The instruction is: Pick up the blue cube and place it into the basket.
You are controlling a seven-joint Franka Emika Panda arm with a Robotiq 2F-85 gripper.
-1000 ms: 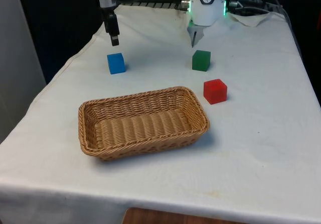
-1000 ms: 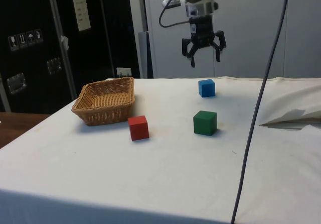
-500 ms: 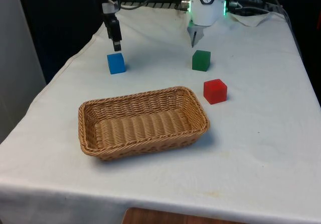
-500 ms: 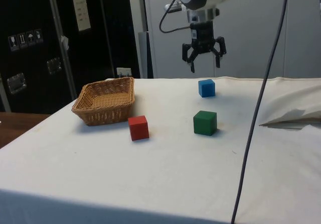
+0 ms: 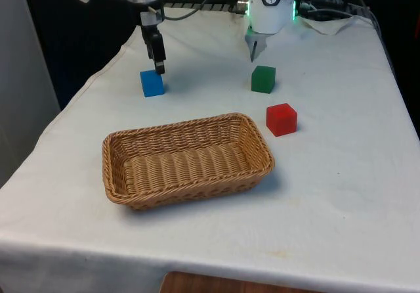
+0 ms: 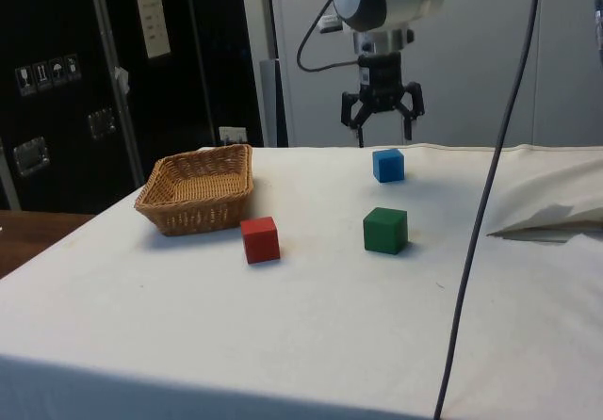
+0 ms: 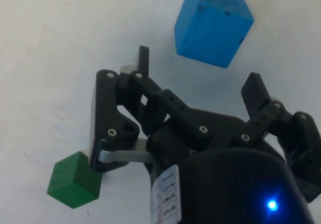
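Right above the blue cube, pincer open and empty

Now the black two-finger pincer (image 6: 382, 130) hangs just over the small blue wooden cube (image 6: 388, 165), fingers spread wide with nothing between them. Side view: both fingertips (image 6: 360, 136) sit a little above the cube's top face, apart from it, no contact. Front view: pincer (image 5: 158, 63) seen edge-on, tips just above the blue cube (image 5: 151, 83). Wrist view: pincer (image 7: 200, 73) open, one finger (image 7: 143, 59) on one side, the other on the far side, blue cube (image 7: 213, 24) ahead of the gap and slightly off to one finger's side, turned at an angle to the fingers.

Blue cube rests flat on the white-clothed desk (image 5: 341, 175), towards the front view's left, far end. Oblong woven wicker basket (image 5: 187, 160) sits nearer the camera in the front view, well apart from the blue cube, nothing inside. Green wooden cube (image 5: 263, 79) stands on the desk towards the front view's right, level with the blue one, well apart from it. Red wooden cube (image 5: 281, 119) lies near the green cube and just beside the basket's far right corner, not touching. Side view: red cube (image 6: 260, 239) close to the basket (image 6: 198, 188), green cube (image 6: 385, 230) in front of the blue one. Green cube (image 7: 74, 180) also shows past the pincer body in the wrist view.
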